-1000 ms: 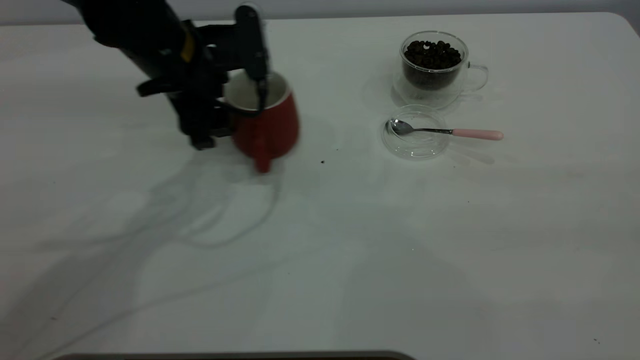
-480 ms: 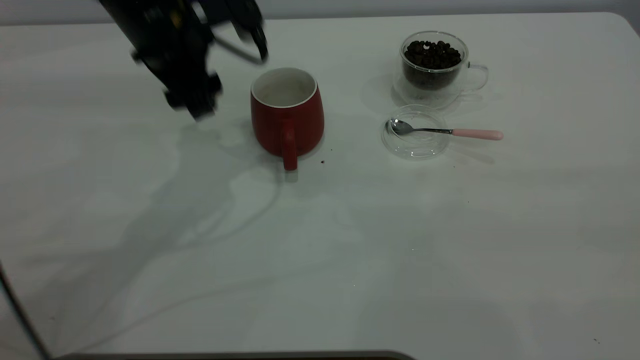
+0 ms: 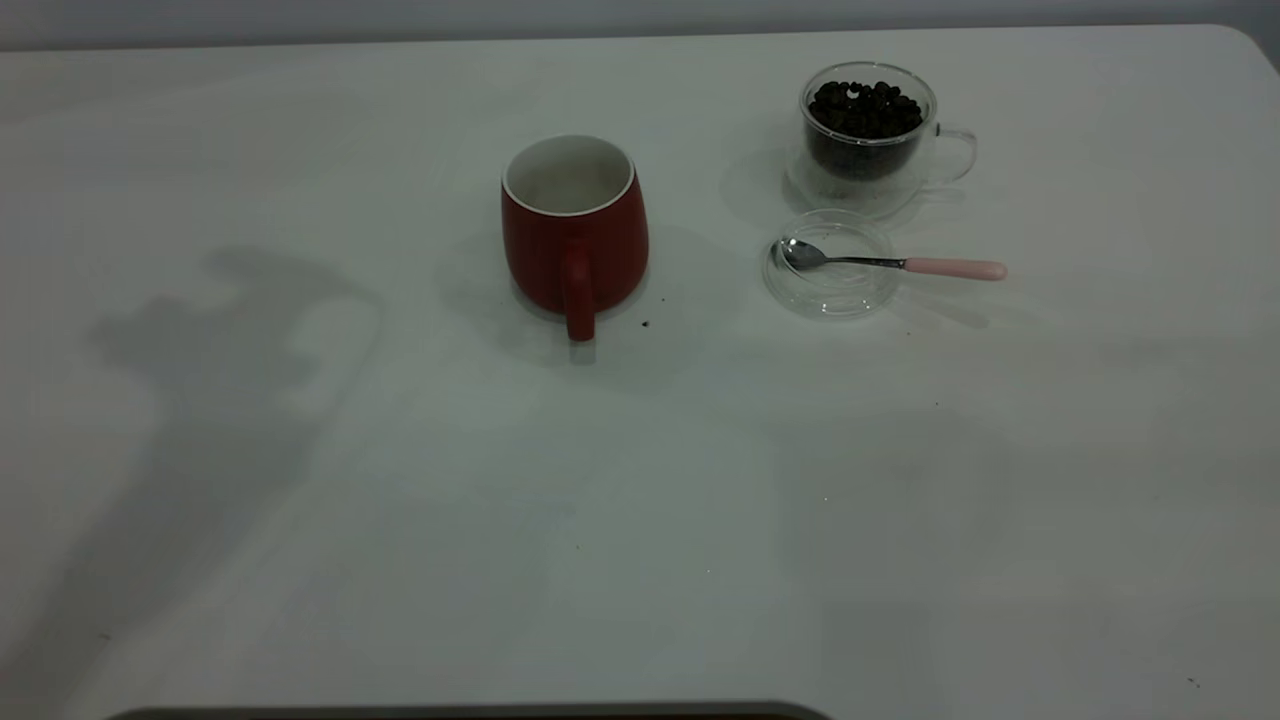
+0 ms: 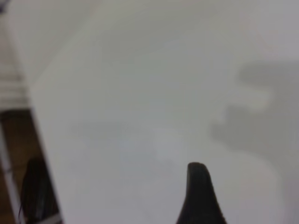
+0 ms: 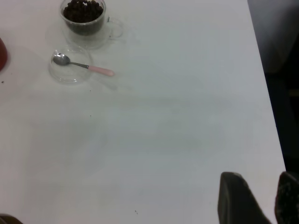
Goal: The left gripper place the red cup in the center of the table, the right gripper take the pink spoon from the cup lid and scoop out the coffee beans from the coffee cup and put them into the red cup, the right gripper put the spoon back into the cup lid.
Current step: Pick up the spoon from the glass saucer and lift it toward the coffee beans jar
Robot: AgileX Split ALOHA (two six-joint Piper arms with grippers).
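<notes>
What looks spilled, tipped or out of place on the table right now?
Nothing stands out. The dark red ceramic mug stands upright, the clear glass cup holds its dark coffee beans, and the pink-handled teaspoon rests with its bowl in the clear round lid. Only tiny dark specks mark the white tabletop.

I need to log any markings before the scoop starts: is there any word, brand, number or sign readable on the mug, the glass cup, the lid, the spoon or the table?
None: no text can be read anywhere.
Red cup: plain red glaze, no print showing.
Coffee cup: clear glass, no mark.
Cup lid and pink spoon: no lettering visible.
Table: only tiny dark specks.
</notes>
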